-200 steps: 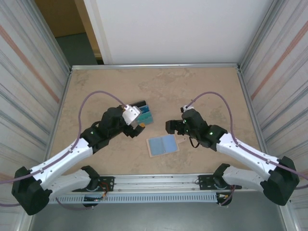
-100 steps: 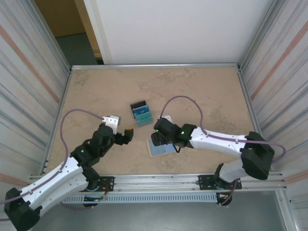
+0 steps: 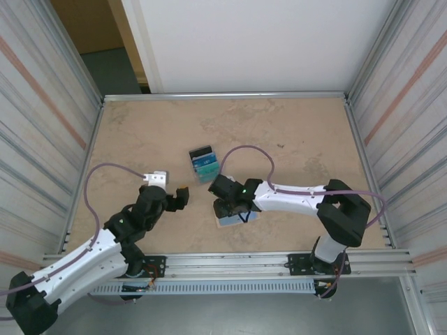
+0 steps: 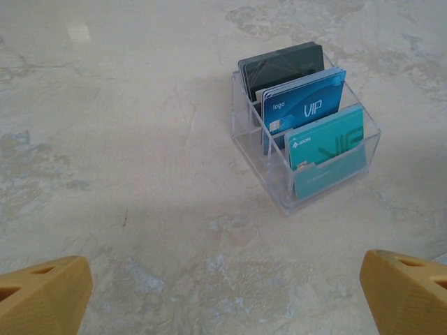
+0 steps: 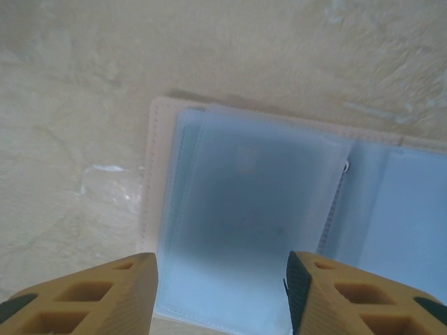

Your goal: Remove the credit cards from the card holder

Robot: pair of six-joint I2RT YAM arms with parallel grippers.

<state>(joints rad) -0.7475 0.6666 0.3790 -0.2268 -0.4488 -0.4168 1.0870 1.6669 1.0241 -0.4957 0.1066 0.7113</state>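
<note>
On the beige table (image 3: pixel 293 132), the card holder (image 5: pixel 258 209) looks light and floppy, best edge-pinched by the parted, empty right gripper (image 5: pixel 222 279).

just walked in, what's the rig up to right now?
The right gripper is down over the open card holder, which lies flat on the table. Its fingers stand apart astride a light-blue sleeve, nothing gripped yet. The left gripper hangs open off to the side, facing a clear tray that holds black, blue and teal cards.
</note>
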